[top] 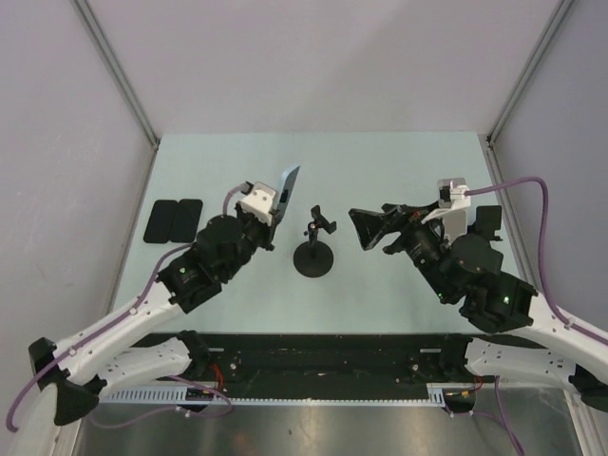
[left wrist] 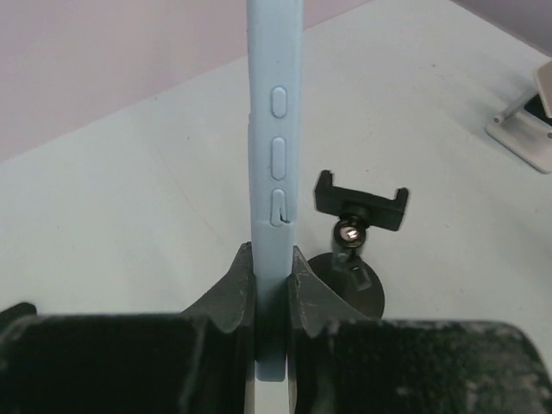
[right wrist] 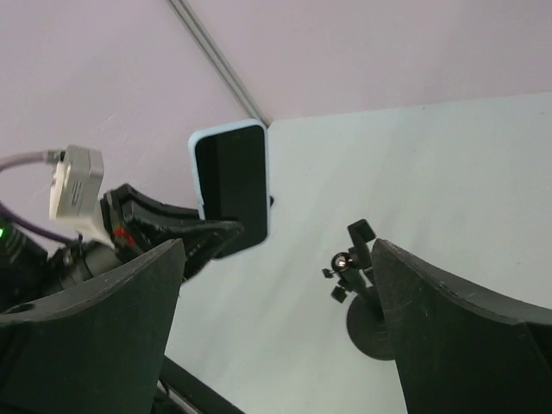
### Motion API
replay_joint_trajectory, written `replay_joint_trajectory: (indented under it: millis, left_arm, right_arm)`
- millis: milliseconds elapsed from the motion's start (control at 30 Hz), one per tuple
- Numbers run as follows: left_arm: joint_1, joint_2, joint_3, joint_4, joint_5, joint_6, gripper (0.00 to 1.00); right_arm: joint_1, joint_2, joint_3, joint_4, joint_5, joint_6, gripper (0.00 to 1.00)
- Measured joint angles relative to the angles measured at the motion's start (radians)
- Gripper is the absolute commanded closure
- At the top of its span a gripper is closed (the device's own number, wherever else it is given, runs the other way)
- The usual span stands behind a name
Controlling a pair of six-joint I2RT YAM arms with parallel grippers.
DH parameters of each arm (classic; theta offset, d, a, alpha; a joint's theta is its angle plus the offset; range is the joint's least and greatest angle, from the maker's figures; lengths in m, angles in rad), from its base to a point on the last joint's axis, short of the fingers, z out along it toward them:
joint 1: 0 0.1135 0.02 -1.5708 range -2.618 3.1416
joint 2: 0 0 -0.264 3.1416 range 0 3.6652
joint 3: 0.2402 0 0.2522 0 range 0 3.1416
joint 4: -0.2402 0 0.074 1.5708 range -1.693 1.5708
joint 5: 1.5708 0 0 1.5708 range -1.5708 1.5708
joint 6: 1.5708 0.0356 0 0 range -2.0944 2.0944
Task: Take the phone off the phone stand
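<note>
Starting at the far left, I see two dark flat pads (top: 174, 220) lying side by side on the table (top: 399, 161), well apart from the left pincer (top: 275, 215) on its outer side. The left pincer is closed on the lower end of the phone (top: 289, 187). In the left wrist view its fingers (left wrist: 228, 293) press against the two broad faces of the pale blue case, with the phone (left wrist: 274, 129) edge-on to the camera, its side buttons visible, and its body projecting straight out beyond the fingertips. The phone is held up off the table, and the right wrist view shows its dark screen (right wrist: 231, 185) facing the right pincer. The phone stand (top: 314, 249) sits just beside the left pincer on its inner side, between the two pincers. Its round black base rests on the table and its stem carries a small clamp (left wrist: 360, 200). The phone is out of the clamp and apart from it. The right pincer (top: 366, 230) has its jaws spread wide and holds nothing. It points toward the stand, near it but not touching. Behind the right pincer, near the right table edge, stands a small black object (top: 488, 223) that I cannot identify.
</note>
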Motion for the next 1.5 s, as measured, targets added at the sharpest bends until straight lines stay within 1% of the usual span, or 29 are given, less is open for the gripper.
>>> replay_joint_trajectory:
  millis: [67,100,200,333,467,600,800,1067,1300,1500]
  left_arm:
    - [0.114,-0.006,0.001,-0.037,0.097,-0.043,1.00]
    - [0.153,-0.005,0.002,-0.054,0.130,-0.056,1.00]
    - [0.320,0.016,0.002,-0.111,0.277,-0.113,1.00]
    - [0.521,0.108,0.014,-0.162,0.452,-0.177,1.00]
    - [0.642,0.229,0.034,-0.209,0.541,-0.202,1.00]
    - [0.730,0.356,0.077,-0.252,0.587,-0.202,1.00]
    - [0.863,0.544,0.184,-0.288,0.623,-0.200,1.00]
    - [0.983,0.760,0.324,-0.312,0.679,-0.184,1.00]
    - [1.056,0.904,0.346,-0.327,0.734,-0.158,1.00]
    - [1.075,0.929,0.369,-0.337,0.787,-0.131,1.00]
  right_arm:
    - [0.000,-0.034,-0.019,-0.002,0.007,-0.033,0.03]
    - [-0.001,-0.053,-0.033,-0.004,0.012,-0.053,0.02]
    - [-0.010,-0.093,-0.070,-0.013,0.026,-0.103,0.02]
    - [-0.036,-0.136,-0.117,-0.028,0.040,-0.161,0.00]
    - [-0.076,-0.159,-0.169,-0.054,0.042,-0.209,0.00]
    - [-0.124,-0.180,-0.230,-0.081,0.040,-0.253,0.00]
    - [-0.222,-0.203,-0.282,-0.116,0.005,-0.291,0.00]
    - [-0.297,-0.214,-0.335,-0.125,-0.051,-0.326,0.00]
    - [-0.324,-0.211,-0.343,-0.124,-0.100,-0.342,0.00]
    - [-0.342,-0.210,-0.346,-0.124,-0.125,-0.344,0.00]
